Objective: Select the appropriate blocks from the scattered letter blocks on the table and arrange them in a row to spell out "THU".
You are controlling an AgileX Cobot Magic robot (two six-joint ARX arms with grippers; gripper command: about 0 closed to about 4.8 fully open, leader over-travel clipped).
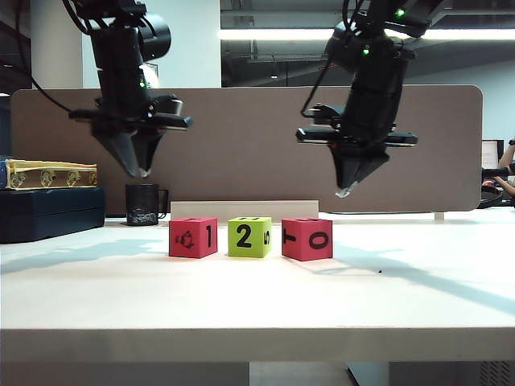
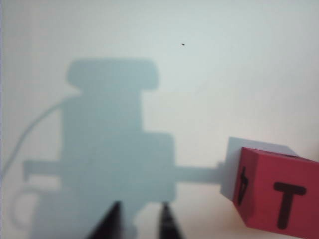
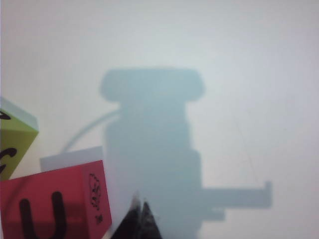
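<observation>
Three matte, sharp-edged cubes sit in a row on the smooth white table: a red block, a lime green block and another red block, small gaps between them, black characters printed on their faces.

The left gripper hangs high above and to the left of the row, its dark tapered fingers nearly together, holding nothing. The right gripper hangs high to the right, tips pinched shut and empty.

Both wrist views are soft. The left one cuts off a red cube marked T beside the fingertips; the right crops the U cube.
</observation>
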